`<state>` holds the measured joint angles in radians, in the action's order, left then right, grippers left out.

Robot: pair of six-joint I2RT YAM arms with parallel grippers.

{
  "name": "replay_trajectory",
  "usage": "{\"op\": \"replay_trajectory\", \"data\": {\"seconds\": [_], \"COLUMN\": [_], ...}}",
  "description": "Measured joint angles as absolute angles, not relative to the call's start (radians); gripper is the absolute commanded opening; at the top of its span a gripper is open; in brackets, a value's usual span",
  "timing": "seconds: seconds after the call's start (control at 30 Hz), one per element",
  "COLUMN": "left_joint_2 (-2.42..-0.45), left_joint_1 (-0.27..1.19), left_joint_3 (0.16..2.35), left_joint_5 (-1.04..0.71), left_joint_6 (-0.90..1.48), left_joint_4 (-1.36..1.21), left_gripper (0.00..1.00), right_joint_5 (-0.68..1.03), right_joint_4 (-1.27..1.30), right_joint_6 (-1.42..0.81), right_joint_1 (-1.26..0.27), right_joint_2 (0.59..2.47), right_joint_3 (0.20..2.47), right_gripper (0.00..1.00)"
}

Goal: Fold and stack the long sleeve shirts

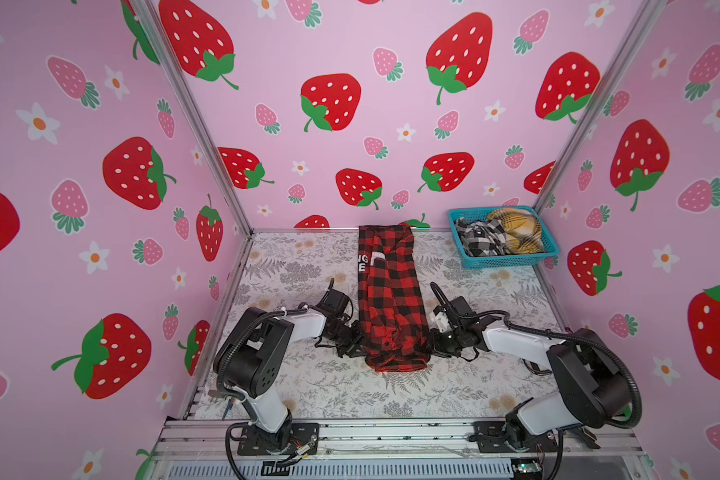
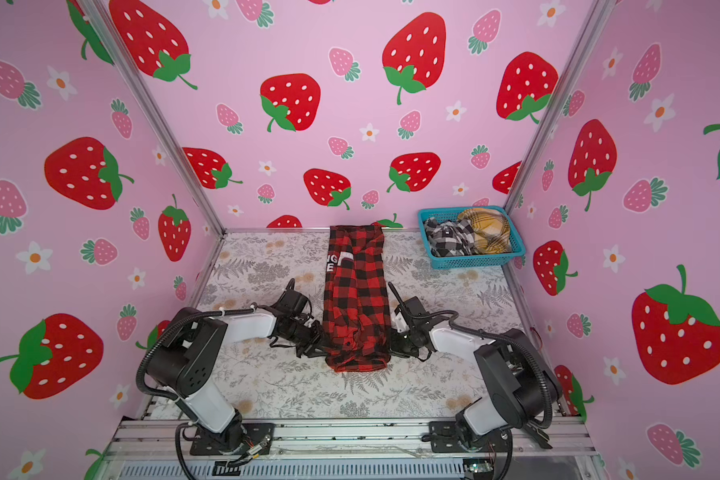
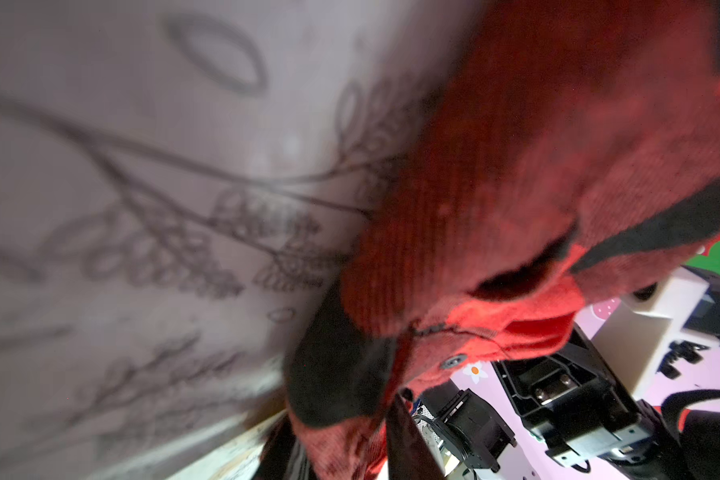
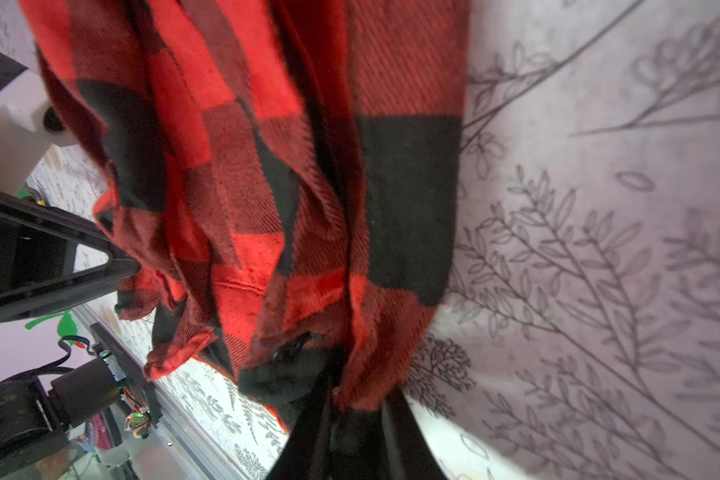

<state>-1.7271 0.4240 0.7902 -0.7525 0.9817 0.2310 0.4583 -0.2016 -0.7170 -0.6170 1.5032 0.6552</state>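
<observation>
- the floral-printed grey-and-cream table cover (image 1: 454,395) carries no finished pile anywhere, so stacking is not yet begun.
- the soft red-and-black buffalo-check shirt (image 1: 391,299) lies in the middle of the table as one long narrow strip, running from near the arms to the back wall. its sides look turned in, and white block letters on a black band show near the far end. i judge the lengthwise folds done and the crosswise folds left.
- the blue plastic mesh basket (image 1: 512,261) sits at the far right corner, well apart from the strip.
- inside it a crumpled black-and-white plaid shirt (image 1: 476,239) and a crumpled yellow plaid shirt (image 1: 516,232) wait unfolded, so most of the task is probably ahead.
- the right gripper (image 1: 435,345) is at the right near corner of the strip. in its wrist view cloth is bunched tight between the dark fingers (image 4: 308,419), so the jaws are clamped on the hem.
- the left gripper (image 1: 356,351) touches the left near corner. its wrist view is blurred and cloth drapes over the fingers (image 3: 408,440), so i cannot tell whether its jaws pinch the cloth.
</observation>
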Motion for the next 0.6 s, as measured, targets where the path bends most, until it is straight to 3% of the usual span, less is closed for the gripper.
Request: {"op": "replay_trajectory", "data": {"seconds": [0.6], "left_joint_2": [-1.743], "left_joint_1": [0.44], "left_joint_3": [0.809], "left_joint_5": [-0.71], "left_joint_6": [0.966], "left_joint_4": [0.224], "left_gripper": [0.03], "right_joint_5": [0.485], "right_joint_4": [-0.142], "right_joint_6": [-0.736], "right_joint_1": [-0.62], "right_joint_2": [1.508], "right_joint_3": [0.649], "right_gripper": [0.02]}}
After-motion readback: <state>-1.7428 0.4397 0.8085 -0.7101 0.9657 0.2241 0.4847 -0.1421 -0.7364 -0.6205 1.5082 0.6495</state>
